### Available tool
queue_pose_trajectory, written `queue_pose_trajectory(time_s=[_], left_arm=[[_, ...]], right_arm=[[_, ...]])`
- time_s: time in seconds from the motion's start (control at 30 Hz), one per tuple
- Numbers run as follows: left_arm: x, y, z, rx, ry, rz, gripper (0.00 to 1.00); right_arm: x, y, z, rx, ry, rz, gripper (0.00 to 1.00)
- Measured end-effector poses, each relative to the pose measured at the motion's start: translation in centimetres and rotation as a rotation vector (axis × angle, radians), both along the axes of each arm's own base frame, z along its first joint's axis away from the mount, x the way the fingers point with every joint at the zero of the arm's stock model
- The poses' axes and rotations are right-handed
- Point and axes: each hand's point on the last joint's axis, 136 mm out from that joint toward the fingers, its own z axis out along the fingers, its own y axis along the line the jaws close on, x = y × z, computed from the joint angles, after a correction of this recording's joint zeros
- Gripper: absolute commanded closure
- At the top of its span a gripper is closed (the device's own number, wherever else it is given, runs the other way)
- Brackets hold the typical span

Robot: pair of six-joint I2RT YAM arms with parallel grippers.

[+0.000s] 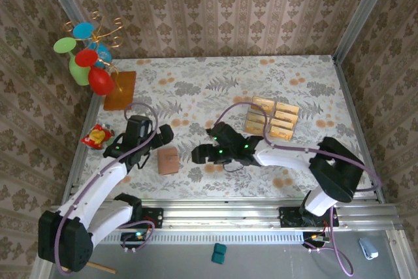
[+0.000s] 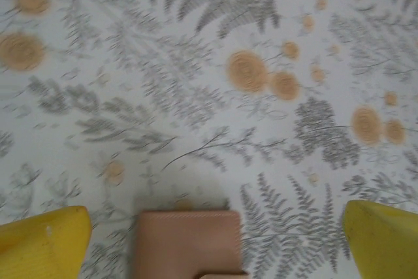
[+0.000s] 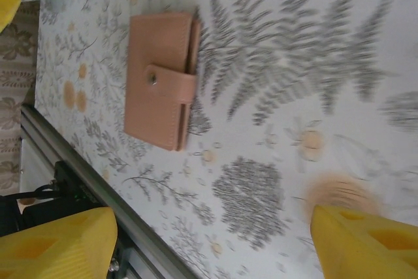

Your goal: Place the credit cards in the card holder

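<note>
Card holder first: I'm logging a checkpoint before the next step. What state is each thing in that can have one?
card holder, closed, snap strap fastened, flat on the table.
credit cards, lying in the clear tray.
left end effector, open, empty.
right end effector, open, empty.

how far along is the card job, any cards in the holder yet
Nothing looks done: the credit cards sit in the clear tray and the card holder lies snapped shut on the table. Nothing is in hand; the left gripper and right gripper have open, empty jaws near the holder. Still to do: open it, fetch each card, slot it in.
</note>
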Motion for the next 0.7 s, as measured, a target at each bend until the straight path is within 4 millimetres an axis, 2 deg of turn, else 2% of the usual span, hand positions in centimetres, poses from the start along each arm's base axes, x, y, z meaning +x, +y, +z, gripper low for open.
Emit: queue_pose_trajectory(time_s=[0.17, 0.33, 0.57, 0.7], left_arm=[[-1.5, 1.7, -1.8, 0.039, 0.076, 0.064, 0.00], [-2.9, 3.2, -3.6, 0.079, 0.137, 0.122, 0.00], [-3.7, 4.5, -4.6, 0.132, 0.182, 0.168, 0.00], [-3.9, 4.7, -5.4, 0.155, 0.220, 0.172, 0.00]], right_arm=[[-1.5, 4.0, -1.2, 0.040, 0.033, 0.027, 0.27], [-2.3, 6.6, -1.6, 0.081, 0.051, 0.029, 0.33], [-1.9, 8.0, -3.2, 0.097, 0.081, -0.013, 0.42], [-1.7, 8.2, -4.3, 0.088, 0.103, -0.034, 0.43]])
